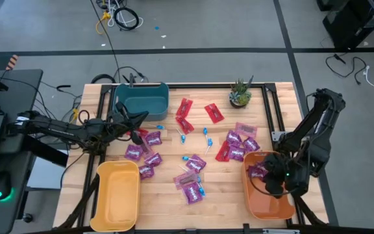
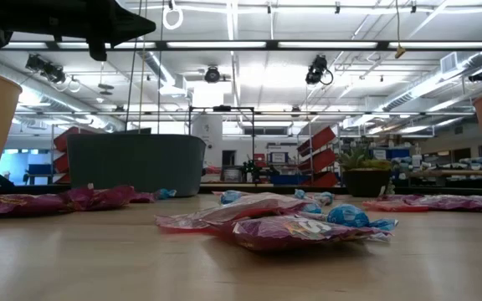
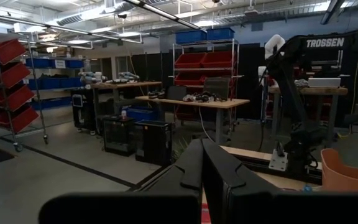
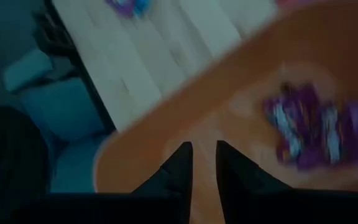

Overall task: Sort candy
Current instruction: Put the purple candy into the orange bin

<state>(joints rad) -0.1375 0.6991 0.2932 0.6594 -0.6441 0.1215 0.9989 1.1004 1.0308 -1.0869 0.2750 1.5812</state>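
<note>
Candy lies scattered on the wooden table: purple packets (image 1: 145, 146), red packets (image 1: 186, 116) and blue lollipops (image 1: 205, 135). Purple packets (image 4: 316, 134) lie on the floor of the orange bin (image 1: 268, 198). My right gripper (image 4: 202, 158) hangs above that bin at the near right (image 1: 276, 179). It points steeply down, its fingers slightly apart with nothing between them. My left gripper (image 3: 202, 171) is shut and empty. It hovers roughly level above the table by the teal bin (image 1: 141, 123).
A teal bin (image 1: 141, 97) stands at the far left and a yellow bin (image 1: 117, 195) at the near left. A small potted plant (image 1: 240, 94) stands at the far edge. Bare wood shows along the near edge between the yellow and orange bins.
</note>
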